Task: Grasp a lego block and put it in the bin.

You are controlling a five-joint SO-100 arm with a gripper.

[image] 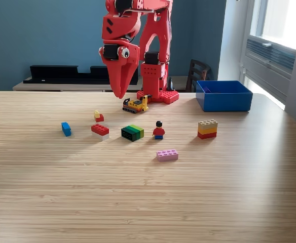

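End effector [119, 91], one bin [224, 101]

Daylight enters from the window [282, 23] at the exterior view's upper right; panes overexposed. Wooden table [138, 202] evenly lit, pale sheen near its right edge. Short, soft shadows beside bricks. Focus sharp throughout; no motion blur.

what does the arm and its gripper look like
The arm is bright red plastic throughout, with black servo motors set into its joints. Its gripper tapers to a long, pointed beak shape and carries a googly eye on its side. The arm rises from a red base on the wooden table.
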